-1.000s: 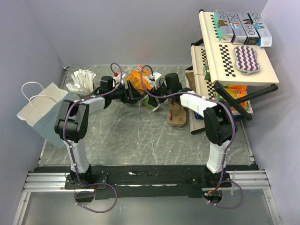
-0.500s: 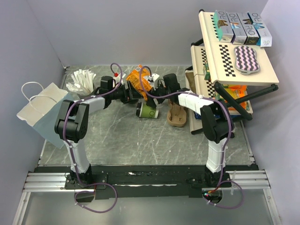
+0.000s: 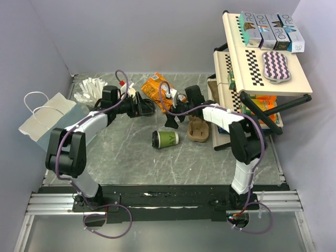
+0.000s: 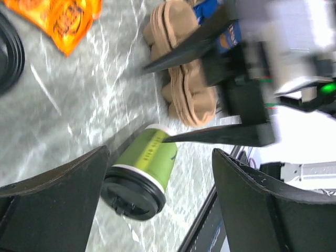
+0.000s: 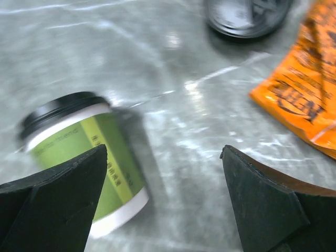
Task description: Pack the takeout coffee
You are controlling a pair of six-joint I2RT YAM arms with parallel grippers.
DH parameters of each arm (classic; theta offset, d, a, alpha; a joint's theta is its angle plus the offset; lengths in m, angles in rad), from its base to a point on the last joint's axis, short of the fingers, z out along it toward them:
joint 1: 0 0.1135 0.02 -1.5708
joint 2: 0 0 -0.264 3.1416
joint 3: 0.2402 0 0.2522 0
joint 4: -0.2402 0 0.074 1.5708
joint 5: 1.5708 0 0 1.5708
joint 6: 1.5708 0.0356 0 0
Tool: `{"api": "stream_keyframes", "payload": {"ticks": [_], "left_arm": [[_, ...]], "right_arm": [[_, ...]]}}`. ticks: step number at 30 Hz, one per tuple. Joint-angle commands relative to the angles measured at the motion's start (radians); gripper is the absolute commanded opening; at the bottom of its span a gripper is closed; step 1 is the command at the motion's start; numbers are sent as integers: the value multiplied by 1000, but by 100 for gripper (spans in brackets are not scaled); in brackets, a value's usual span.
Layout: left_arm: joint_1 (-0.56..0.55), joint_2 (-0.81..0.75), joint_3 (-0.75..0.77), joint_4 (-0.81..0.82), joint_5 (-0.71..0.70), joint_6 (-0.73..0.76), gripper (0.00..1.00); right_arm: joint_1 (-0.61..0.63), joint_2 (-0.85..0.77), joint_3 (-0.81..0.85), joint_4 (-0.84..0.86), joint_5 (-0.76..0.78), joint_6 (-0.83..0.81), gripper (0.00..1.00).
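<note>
The takeout coffee lies on its side on the marble tabletop, green band and white rim showing, black lid pointing left. No gripper touches it. My left gripper hovers behind and left of it, open and holding nothing. Its wrist view looks down on the coffee lid first, between the spread fingers. My right gripper hangs just behind the cup, also open and holding nothing. In the right wrist view the coffee lies beside the left fingertip; bare table fills the gap.
A brown cardboard cup carrier lies right of the cup. An orange snack bag lies at the back. A grey cup of white sticks and a paper bag are at the left. A tilted shelf rack fills the right side.
The cup, earlier tilted between the two grippers, has dropped to the table and rolled toward the front. The left arm drew back to the left. The right jaws spread wider.
</note>
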Motion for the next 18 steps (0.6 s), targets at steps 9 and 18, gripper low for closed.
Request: {"api": "stream_keyframes", "payload": {"ticks": [9, 18], "left_arm": [[53, -110, -93, -96, -4, 64, 86], [56, -131, -112, -104, -10, 75, 86]], "right_arm": [[137, -133, -68, -346, -80, -479, 100], [213, -68, -22, -431, 15, -567, 100]]}}
